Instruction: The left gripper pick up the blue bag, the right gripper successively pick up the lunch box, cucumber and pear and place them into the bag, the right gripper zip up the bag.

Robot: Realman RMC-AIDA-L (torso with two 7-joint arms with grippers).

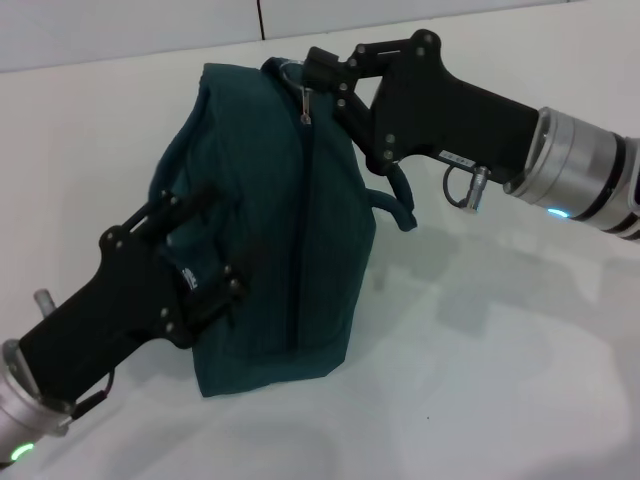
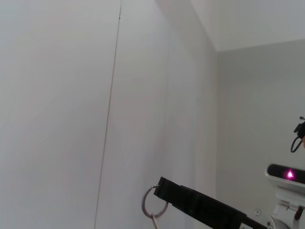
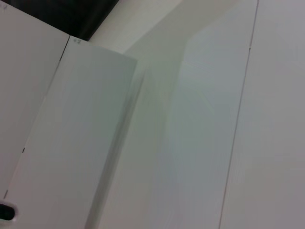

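Observation:
The blue bag [image 1: 270, 230] stands tilted on the white table, its top zipper [image 1: 300, 230] drawn shut along the whole length. My left gripper [image 1: 215, 245] is shut on the bag's near left side. At the bag's far top end, my right gripper [image 1: 322, 78] is shut on the zipper's metal ring pull [image 1: 293, 72]. The left wrist view shows that ring pull [image 2: 153, 202] pinched by the right gripper's black finger [image 2: 190, 202]. The lunch box, cucumber and pear are out of view. The right wrist view shows mostly white surfaces.
One padded handle [image 1: 395, 205] of the bag hangs loose under the right gripper. The white table [image 1: 500, 360] stretches right of and in front of the bag. A white back wall with a dark seam [image 1: 259, 15] runs behind it.

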